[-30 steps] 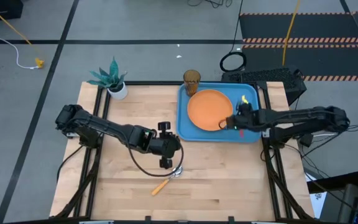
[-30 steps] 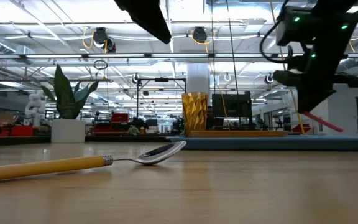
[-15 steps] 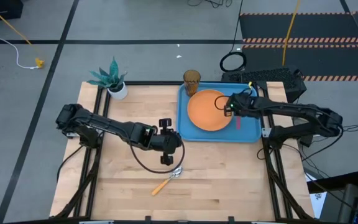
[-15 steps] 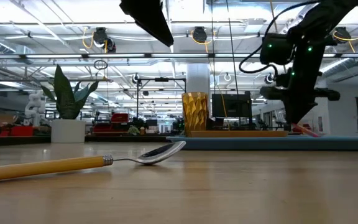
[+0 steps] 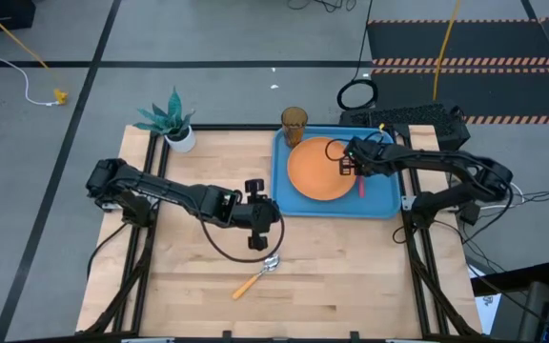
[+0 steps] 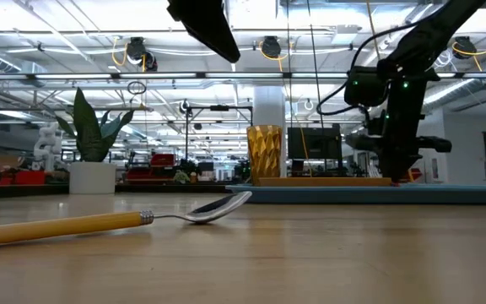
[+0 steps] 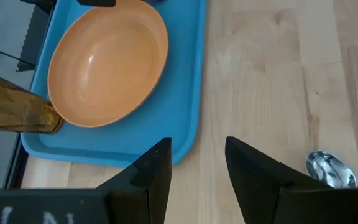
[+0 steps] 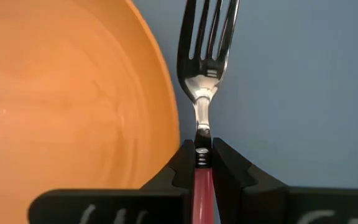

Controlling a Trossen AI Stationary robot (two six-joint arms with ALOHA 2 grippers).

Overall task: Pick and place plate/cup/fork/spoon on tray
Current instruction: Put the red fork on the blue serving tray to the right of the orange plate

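High view: one tray (image 5: 385, 205), one plate (image 5: 317, 170), one cup (image 5: 294, 123), one fork (image 5: 361, 185), one spoon (image 5: 256, 275), two arms. The plate lies in the tray's left half; the cup stands at the tray's far left corner, just beside the plate. The right gripper (image 5: 352, 160) hangs over the plate's right edge, holding the fork, its red handle sticking out over the blue tray. The left gripper (image 5: 258, 244) hovers over bare wood between tray and spoon — the spoon lies well apart from the tray, near the table's front. A potted plant (image 5: 172, 121) sits at the far left corner; the left half of the table is otherwise open wood.

Low view: spoon (image 6: 99, 221) flat on the wood, bowl raised slightly; cup (image 6: 265, 150) upright behind it; tray rim (image 6: 378, 193) a low blue band.

Left wrist view: fingers (image 7: 156, 171) spread apart, nothing between them; plate (image 7: 107, 61), tray (image 7: 188, 109), spoon bowl (image 7: 330, 170) visible.

Right wrist view: fingers (image 8: 178, 168) pinch the fork (image 8: 205, 59) at the neck (tines pointing away, over the tray (image 8: 303, 93), alongside the plate (image 8: 67, 93) rim). No readable writing in any view.
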